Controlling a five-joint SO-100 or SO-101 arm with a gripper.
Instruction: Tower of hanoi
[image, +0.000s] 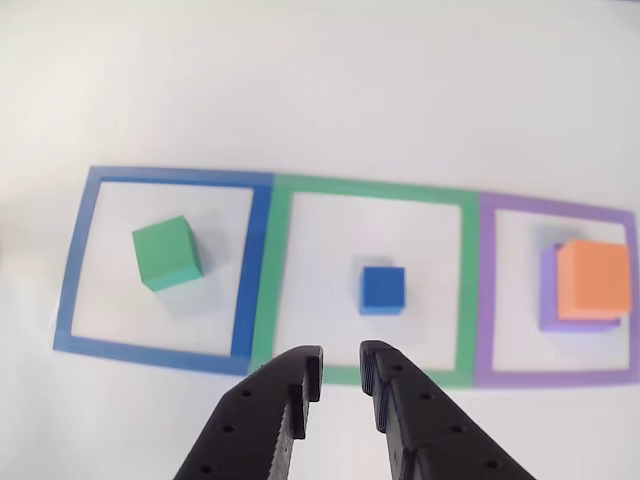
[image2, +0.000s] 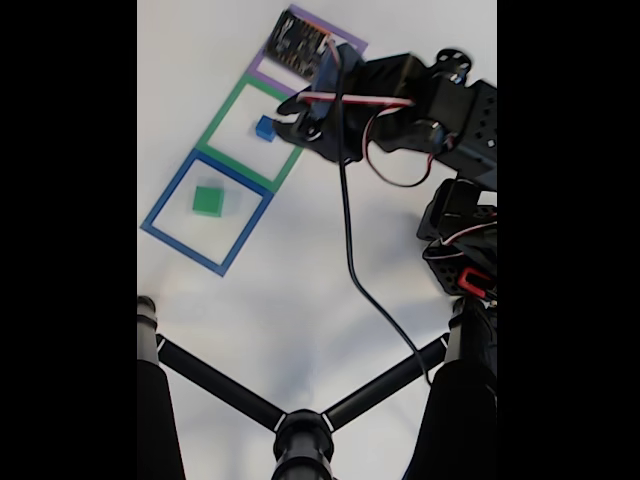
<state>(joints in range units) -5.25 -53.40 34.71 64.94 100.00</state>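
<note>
**Q:** Fingers first: where are they, and how do they stand?

**A:** Two black fingers (image: 300, 385) rise from the bottom edge of the other view, tips pointing up the picture. They stand a narrow gap apart and hold nothing. The tips hover at the lower border of the green square outline (image: 370, 187), and the blue cube (image: 383, 289) lies just beyond them, not touching either finger.

**Q:** What lies on the worktop?

**A:** On the white worktop (image: 330, 80), three taped square outlines run in a row, sharing their side borders. In the other view, the blue square outline (image: 165, 177) is on the left and holds a green cube (image: 166, 252), turned slightly askew, near its middle. The green outline is in the middle, with the small blue cube near its centre. The purple square outline (image: 556, 207) is on the right and holds an orange cube (image: 594, 279) stacked on a purple cube (image: 548, 300), which shows as a rim along the left and lower sides.

**Q:** What does the fixed view add?

**A:** It shows the black arm (image2: 430, 105) reaching in from the right over the row, its gripper (image2: 298, 110) close beside the blue cube (image2: 264, 127). Red and black cables (image2: 350, 240) trail from it. The green cube (image2: 207, 200) sits alone in the blue outline (image2: 160, 235). Black tripod legs (image2: 215, 385) cross the bottom.
</note>
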